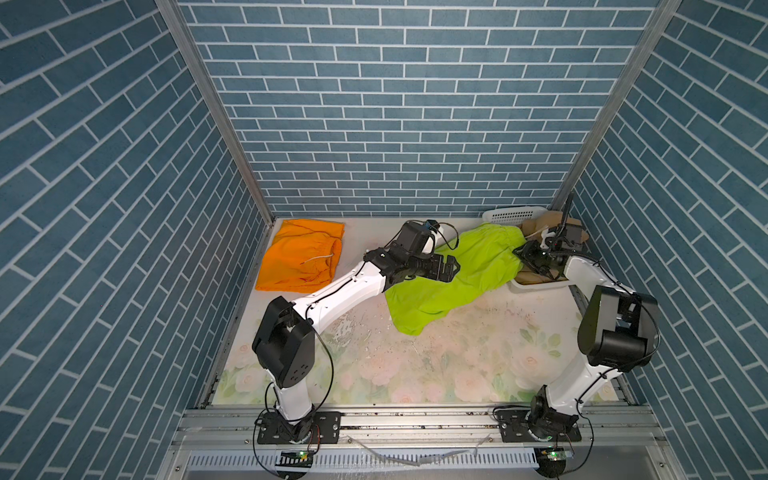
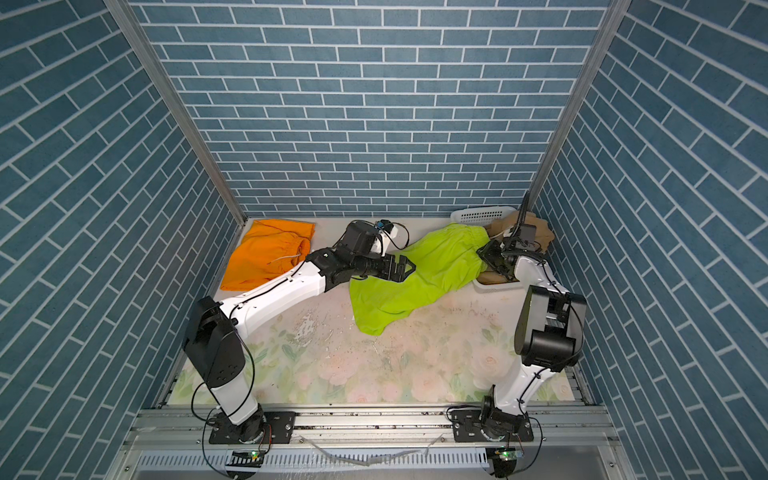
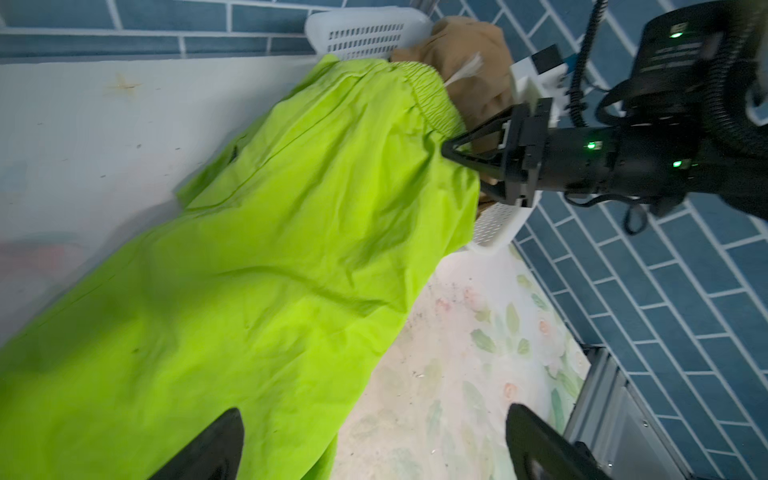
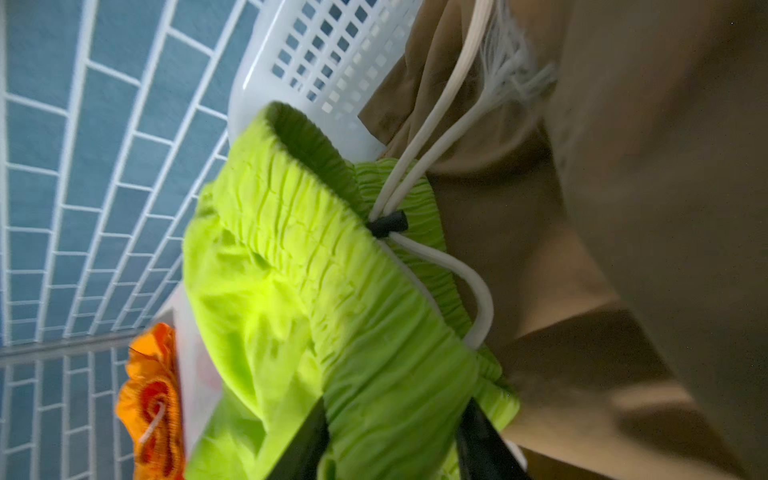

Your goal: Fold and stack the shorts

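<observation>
Green shorts (image 1: pixel 453 286) drape from basket (image 1: pixel 511 215) to table (image 1: pixel 457 357), waistband pinched in the right gripper (image 3: pixel 449 149), left gripper (image 1: pixel 449 266) spread open above; the white cord (image 4: pixel 484 299) trailing over the tan pair (image 3: pixel 465 45) could snag and drag it

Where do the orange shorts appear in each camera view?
Both top views: orange shorts at the table's far left corner.
Left wrist view: not in it.
Right wrist view: small, just beyond the lime green shorts.
Shared landmark: the lime green shorts, visible in every view.
</observation>
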{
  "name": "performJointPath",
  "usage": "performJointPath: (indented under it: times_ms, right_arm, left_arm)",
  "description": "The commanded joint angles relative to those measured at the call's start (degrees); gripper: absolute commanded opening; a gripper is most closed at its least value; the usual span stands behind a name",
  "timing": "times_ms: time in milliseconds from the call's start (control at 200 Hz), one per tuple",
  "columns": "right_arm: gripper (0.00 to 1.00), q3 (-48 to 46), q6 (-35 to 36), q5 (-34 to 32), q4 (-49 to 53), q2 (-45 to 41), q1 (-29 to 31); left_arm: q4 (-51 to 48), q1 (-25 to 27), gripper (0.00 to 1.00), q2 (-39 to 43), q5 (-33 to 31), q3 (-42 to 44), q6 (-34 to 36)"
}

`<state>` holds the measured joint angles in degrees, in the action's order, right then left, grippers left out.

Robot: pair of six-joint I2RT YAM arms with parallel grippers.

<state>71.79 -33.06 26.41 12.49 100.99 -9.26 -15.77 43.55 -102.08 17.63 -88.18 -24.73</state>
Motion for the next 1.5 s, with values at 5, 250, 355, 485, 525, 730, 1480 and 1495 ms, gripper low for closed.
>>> performJointPath:
  times_ms: [5,250,355,485,525,730,1480,1495]
  right_arm:
    - [0.09,1.2,-0.9,3.8,-3.9,-2.7,0.5]
    - [0.00,9.6,2.0,3.8,2.4,-10.8,6.5]
    - [0.00,13.6,3.2,3.7,3.3,-12.8,12.7]
    - [0.00,17.2,3.7,1.5,4.4,-12.9,22.2]
    - [0.00,17.5,3.7,1.1,4.4,-12.2,25.5]
    - [0.00,14.3,3.8,-0.5,6.7,-3.5,42.1]
    - [0.98,-11.8,-2.2,-9.2,7.9,-18.5,26.5]
    - [0.98,-12.3,-2.5,-8.8,7.3,-18.5,26.2]
  left_arm:
    - [4.0,1.4,1.00,-1.3,4.3,-1.8,0.1]
    - [3.5,-0.5,1.00,2.6,2.6,-1.3,0.9]
    - [6.6,-3.3,1.00,5.5,4.8,1.5,-1.6]
    - [5.8,-6.0,1.00,10.5,3.5,4.3,-1.2]
    - [5.6,-7.2,0.99,12.8,2.4,5.7,-1.6]
    - [8.7,-19.2,1.00,24.3,1.5,17.3,-8.3]
    - [-6.2,-7.8,1.00,3.7,2.5,5.8,-0.9]
    - [-7.0,-7.5,1.00,3.1,2.3,4.9,-0.6]
